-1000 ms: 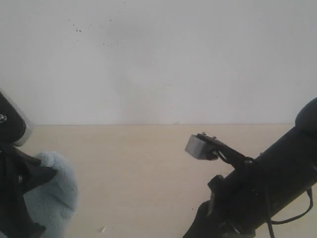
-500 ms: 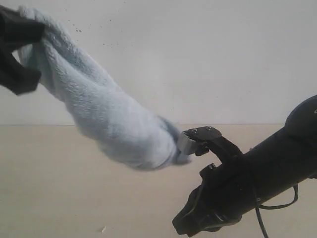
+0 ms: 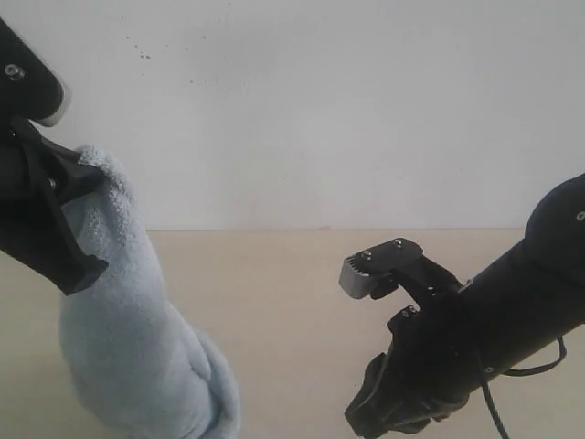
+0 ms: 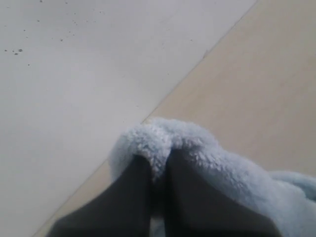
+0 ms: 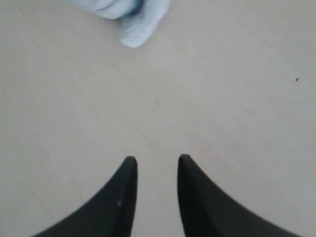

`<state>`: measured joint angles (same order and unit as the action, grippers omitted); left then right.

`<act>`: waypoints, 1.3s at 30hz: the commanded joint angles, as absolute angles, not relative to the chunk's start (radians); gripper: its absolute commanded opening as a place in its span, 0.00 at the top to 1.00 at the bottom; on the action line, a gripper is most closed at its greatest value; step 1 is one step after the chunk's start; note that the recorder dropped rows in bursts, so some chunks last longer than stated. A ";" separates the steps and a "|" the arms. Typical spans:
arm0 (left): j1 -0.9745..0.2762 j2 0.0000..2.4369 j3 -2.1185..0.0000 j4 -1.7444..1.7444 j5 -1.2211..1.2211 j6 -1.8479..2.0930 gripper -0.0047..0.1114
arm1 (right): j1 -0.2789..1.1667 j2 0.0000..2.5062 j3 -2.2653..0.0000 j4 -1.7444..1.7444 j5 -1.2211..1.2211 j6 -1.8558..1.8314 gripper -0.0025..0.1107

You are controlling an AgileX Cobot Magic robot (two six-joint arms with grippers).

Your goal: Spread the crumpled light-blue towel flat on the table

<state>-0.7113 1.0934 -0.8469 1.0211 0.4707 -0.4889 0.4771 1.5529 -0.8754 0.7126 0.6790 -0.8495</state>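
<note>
pinches the towel (image 3: 128,347) by its top fold in the left fingers (image 4: 133,197), leaving it hanging bunched below them toward the table (image 3: 292,302), no longer stretched to the right fingers (image 5: 123,197), now spread empty, so probably needs regrasping.

The right gripper (image 5: 156,165) enters from the lower edge of the frame. Its two dark, tapering fingers (image 5: 121,202) curve to points and stand a little apart, with a narrow gap of bare surface between them and nothing held there. The light beige table (image 5: 237,113) fills nearly the whole frame, smooth and plain. At the upper edge, left of centre, a bunched end of the pale grey-blue towel (image 5: 134,22) shows, its fluffy folds cut off by the frame and a rounded lobe reaching down onto the table. It lies well apart from the fingertips. A tiny dark speck (image 5: 296,79) marks the table near the right edge.
</note>
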 commanded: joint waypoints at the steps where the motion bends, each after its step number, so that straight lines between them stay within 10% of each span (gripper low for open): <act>1: -0.719 1.072 -0.851 1.001 0.424 -0.500 0.93 | 0.477 1.547 -0.883 0.715 0.667 -0.759 0.52; 39: -0.719 1.071 -0.851 1.038 0.423 -0.500 0.93 | 0.648 2.003 -1.119 1.122 0.583 -0.996 0.52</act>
<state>-0.7113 1.0707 -0.8469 1.0212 0.4233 -0.4951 0.6320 1.9895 -1.1155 1.1090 0.5920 -0.9824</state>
